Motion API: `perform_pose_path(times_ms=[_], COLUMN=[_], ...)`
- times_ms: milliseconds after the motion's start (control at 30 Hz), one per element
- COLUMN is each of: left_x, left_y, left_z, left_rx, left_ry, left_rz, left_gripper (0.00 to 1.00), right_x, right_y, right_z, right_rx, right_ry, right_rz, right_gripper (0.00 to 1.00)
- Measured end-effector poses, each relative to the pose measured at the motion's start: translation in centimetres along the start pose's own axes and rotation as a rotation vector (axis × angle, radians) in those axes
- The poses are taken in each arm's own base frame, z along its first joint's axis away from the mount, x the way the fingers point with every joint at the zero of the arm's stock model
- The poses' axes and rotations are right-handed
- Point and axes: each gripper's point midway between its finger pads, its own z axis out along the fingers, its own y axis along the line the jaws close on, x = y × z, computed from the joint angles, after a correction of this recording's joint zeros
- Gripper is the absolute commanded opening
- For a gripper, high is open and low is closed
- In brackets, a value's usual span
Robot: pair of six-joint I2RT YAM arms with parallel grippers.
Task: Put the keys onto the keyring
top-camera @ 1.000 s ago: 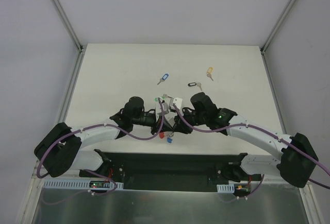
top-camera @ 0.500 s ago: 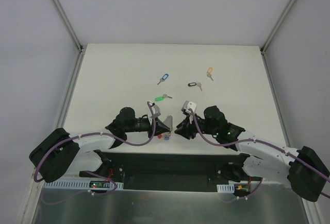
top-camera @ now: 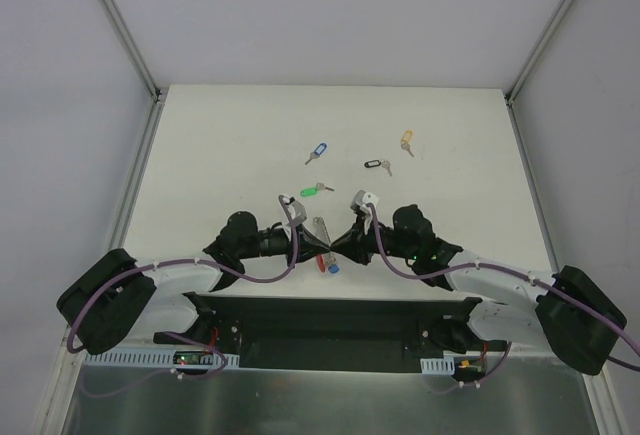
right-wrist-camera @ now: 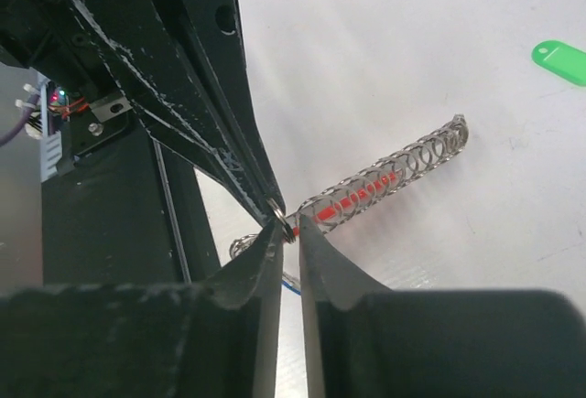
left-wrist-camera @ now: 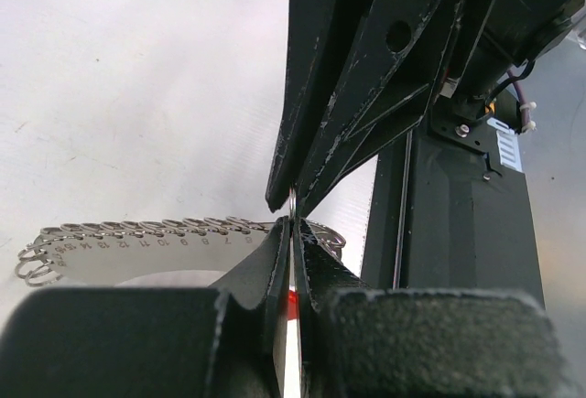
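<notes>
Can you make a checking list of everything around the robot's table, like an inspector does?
Surface: white table.
Job's things: keyring held up between both grippers near the table's front edge. Loose keys farther back, one each with a blue tag, yellow tag, black tag and green tag. A second blue tag is by the gripper tips.
Clutter: nothing seen.
Grippers: left gripper shut on a thin metal piece at the right gripper's tips; right gripper pinching a small metal ring.
Cables: purple cables run along both arms.
Surroundings: white walls, metal frame posts.
</notes>
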Motion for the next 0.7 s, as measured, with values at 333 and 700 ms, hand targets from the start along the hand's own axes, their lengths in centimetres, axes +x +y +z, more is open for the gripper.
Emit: perform_pose_path(times_ms=[333, 700], left_x=[0.1, -1.4], left_y=[0.4, 1.3], left_z=[-0.1, -1.6], left_rx=[-0.026, -0.138], left_ry=[-0.006, -0.046], left_rz=[-0.009, 0.079], left_gripper=[0.26, 0.68], right_x=[0.2, -3.6], right_y=[0.6, 0.1], right_z=[0.0, -0.3], right_rx=[-0.049, 0.007], right_ry=[0.015, 0.256], right_rz=[0.009, -0.057], right_gripper=[0.01, 0.01])
